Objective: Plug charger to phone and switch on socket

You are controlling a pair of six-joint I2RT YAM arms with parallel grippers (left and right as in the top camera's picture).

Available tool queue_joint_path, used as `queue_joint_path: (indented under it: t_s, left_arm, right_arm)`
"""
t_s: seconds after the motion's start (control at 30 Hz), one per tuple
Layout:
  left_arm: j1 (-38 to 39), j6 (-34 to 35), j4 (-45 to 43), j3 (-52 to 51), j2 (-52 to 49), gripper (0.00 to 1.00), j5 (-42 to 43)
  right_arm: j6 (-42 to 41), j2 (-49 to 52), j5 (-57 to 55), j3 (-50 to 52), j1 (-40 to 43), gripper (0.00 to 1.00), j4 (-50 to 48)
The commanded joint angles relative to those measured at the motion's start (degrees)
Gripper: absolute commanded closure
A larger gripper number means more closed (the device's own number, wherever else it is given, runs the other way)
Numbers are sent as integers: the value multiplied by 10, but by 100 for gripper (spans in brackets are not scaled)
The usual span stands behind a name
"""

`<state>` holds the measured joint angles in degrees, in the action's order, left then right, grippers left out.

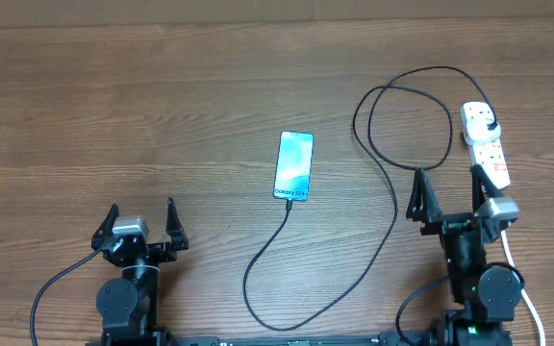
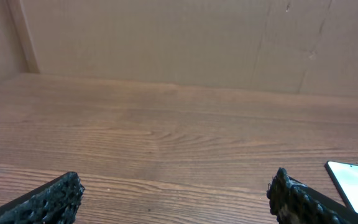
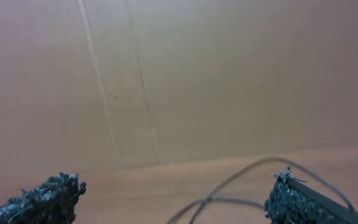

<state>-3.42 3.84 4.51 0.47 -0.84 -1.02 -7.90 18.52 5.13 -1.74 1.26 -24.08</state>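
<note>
The phone (image 1: 294,166) lies flat mid-table, cyan screen up, dark text at its near end. The charger cable (image 1: 392,197) runs from its tip at the phone's near end, loops toward the front, then up and round to its black plug (image 1: 490,127) seated in the white socket strip (image 1: 486,143) at the right. My left gripper (image 1: 141,223) is open and empty near the front left; the phone's corner (image 2: 355,185) shows at the right of the left wrist view. My right gripper (image 1: 447,192) is open and empty, just in front of the strip; the cable (image 3: 241,186) shows blurred between its fingers.
The strip's thicker white cord (image 1: 524,293) runs down the right side past the right arm. A cardboard wall (image 2: 179,37) stands along the table's far edge. The table (image 1: 113,115) is brown wood.
</note>
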Motion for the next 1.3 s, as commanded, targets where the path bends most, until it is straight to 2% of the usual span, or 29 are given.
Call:
queue_joint_path:
  t_s: [0.0,0.33,0.6,1.07,1.27]
  left_arm:
    - [-3,-9,0,-2,6,0,8]
    - [-3,-9,0,-2,6,0,8]
    - [-3,-9,0,-2,6,1,8]
    - [-3,-9,0,-2,6,0,8]
    - [-3,-9,0,-2,6,1,8]
  right_arm:
    - [-5,-47,-21,13,-5,0,36]
    - [-6,-187,-32,13,-5,0,225]
    - [-6,-184,-36,13,-5,0,286]
    - [102,-184,2,13,-5,0,287]
    - [106,-184,20,13,-6,0,285]
